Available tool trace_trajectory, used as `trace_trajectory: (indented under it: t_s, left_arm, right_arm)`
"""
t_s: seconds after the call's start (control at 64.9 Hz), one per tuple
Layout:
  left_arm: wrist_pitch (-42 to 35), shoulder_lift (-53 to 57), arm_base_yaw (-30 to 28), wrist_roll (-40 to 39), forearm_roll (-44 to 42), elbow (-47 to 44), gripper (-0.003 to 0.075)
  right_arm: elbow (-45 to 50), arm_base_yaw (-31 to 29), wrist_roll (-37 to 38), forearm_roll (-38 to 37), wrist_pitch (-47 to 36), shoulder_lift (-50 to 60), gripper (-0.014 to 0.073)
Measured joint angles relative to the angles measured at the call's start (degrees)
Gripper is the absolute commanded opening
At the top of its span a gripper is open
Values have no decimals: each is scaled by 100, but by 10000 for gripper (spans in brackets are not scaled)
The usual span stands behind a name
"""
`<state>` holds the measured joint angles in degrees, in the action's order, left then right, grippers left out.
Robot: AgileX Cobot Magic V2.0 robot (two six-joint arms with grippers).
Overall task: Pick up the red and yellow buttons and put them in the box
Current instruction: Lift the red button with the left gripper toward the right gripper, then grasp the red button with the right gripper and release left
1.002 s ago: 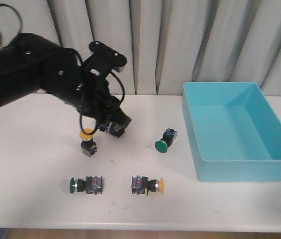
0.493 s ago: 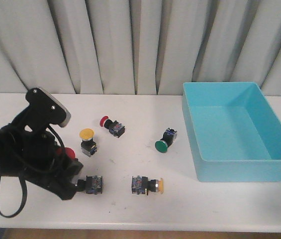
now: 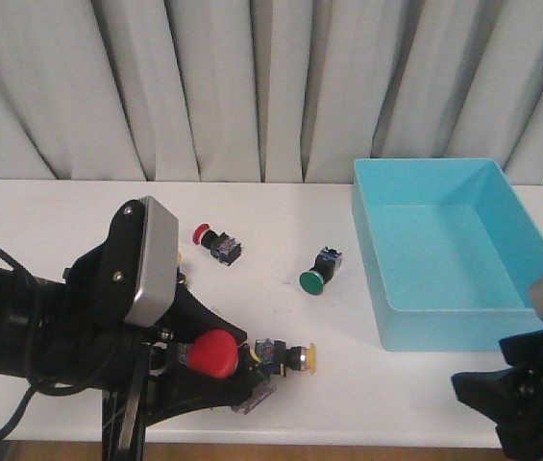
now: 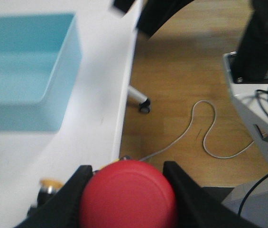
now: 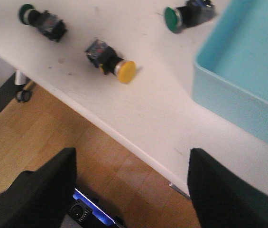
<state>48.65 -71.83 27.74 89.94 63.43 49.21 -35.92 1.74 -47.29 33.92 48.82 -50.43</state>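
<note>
Red button (image 4: 128, 194) sits clamped between the 2 fingers (image 4: 77, 190) of the left gripper (image 3: 215, 363), cap filling the gap, held at the table's (image 3: 40, 221) front edge, well apart from the box (image 3: 454, 252). Right gripper (image 5: 129, 190) jaws spread wide apart past the front edge, over wood floor (image 5: 53, 137), with a yellow button (image 5: 111, 62) lying on its side near that edge. White table, grey pleated curtain (image 3: 252, 86) behind; 1 more red button (image 3: 215, 242) and a green switch (image 3: 319, 271) lie mid-table.
</note>
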Motion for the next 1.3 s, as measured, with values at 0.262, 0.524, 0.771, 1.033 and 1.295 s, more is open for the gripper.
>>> trace_trajectory:
  t_s: [0.262,0.524,0.771,1.033,1.295]
  left_arm:
    - [225,0,0,817,564,0,212]
    - [347,0,0,946,576,0,212]
    - [730,0,0,1773,577,0,212]
    - [743,0,0,1877,577,0,212]
    - [743,0,0,1881,577,0,212]
  right_arm:
    - [-185,484,-2085,1277,324,-893,563]
    - [-432,2033,-2907,1333,-17,-1643,538]
    - [-1365,2990,-4019,1946,-126,-2328,538]
    - [-1425,3000,-4658,2238,65,-2411,528]
    - [-1435,3000,-4726,2228,82,-2411,418]
